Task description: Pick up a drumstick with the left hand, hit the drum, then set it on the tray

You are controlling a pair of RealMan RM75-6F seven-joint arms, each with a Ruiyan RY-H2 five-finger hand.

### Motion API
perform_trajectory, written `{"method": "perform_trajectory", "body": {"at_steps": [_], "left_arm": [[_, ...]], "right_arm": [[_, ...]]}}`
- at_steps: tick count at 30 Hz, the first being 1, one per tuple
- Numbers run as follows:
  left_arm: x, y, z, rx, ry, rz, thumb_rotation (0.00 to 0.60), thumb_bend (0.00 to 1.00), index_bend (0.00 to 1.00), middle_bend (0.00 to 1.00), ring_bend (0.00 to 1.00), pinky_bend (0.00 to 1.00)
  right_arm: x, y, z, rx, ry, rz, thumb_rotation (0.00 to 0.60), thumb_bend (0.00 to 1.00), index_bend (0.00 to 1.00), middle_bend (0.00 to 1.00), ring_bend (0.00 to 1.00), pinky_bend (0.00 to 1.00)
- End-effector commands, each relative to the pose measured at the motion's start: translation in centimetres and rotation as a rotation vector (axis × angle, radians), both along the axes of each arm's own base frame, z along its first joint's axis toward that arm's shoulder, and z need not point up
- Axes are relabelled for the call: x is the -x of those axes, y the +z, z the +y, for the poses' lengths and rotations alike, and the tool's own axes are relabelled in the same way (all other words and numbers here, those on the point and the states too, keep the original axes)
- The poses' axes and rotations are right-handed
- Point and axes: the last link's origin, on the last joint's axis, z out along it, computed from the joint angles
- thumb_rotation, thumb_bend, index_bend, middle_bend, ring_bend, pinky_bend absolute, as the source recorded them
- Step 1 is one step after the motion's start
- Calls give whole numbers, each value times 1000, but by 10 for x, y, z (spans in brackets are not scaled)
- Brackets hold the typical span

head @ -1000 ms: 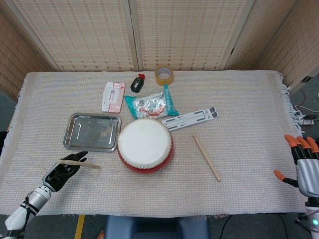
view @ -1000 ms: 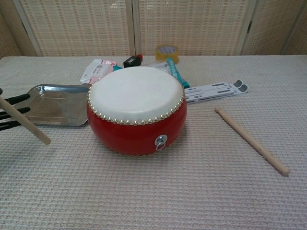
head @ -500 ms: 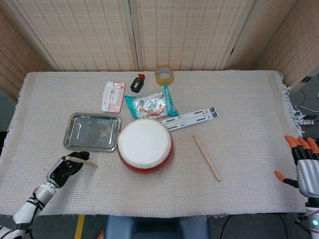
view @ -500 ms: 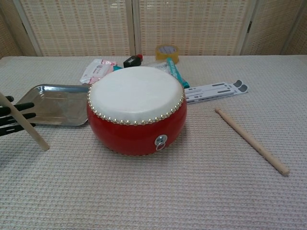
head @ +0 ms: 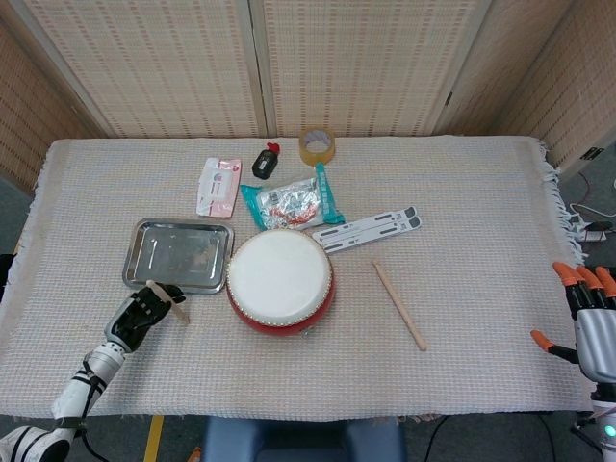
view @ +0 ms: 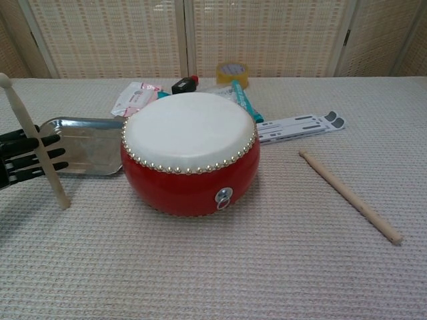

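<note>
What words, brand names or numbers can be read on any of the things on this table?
None can be read.
White and pink packet: print too small.
Foil snack bag: red and white graphics, blurred.
Teal strip: markings too small.
White folded stand: only dark bars, no letters.
Tape roll, black bottle, drum, tray, both drumsticks: no text shows.

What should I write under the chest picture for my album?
Left hand holds a drumstick nearly upright beside the red drum.

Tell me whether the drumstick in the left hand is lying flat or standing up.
Standing nearly upright: the drumstick in the left hand rises steeply in the chest view, leaning slightly.
</note>
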Motion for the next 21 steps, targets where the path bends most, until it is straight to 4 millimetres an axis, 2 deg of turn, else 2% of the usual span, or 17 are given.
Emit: {"method": "perform_trajectory", "body": {"at_steps": [1,8,13,21], "left_arm": [[1,-3,2,-3,17,-37,600,413,557,441,347,259],[10,-7,0,-9,30,-117,600,414,554,447,353,262],[14,-9,-3,-9,6,-161,600,415,510,447,359,313],[14,-18,-1,-9,7,-196,600,419,491,447,379,321]], "right_arm": [[0,1,0,1,1,0,600,64,89,122,0,29],[-1,1,0,0,1,1,600,64,87,122,0,29],[-1,0,0,-1,2,1,600,64,86,122,0,29],[-1,1,0,3,3,1,600,64,85,122,0,29]]}}
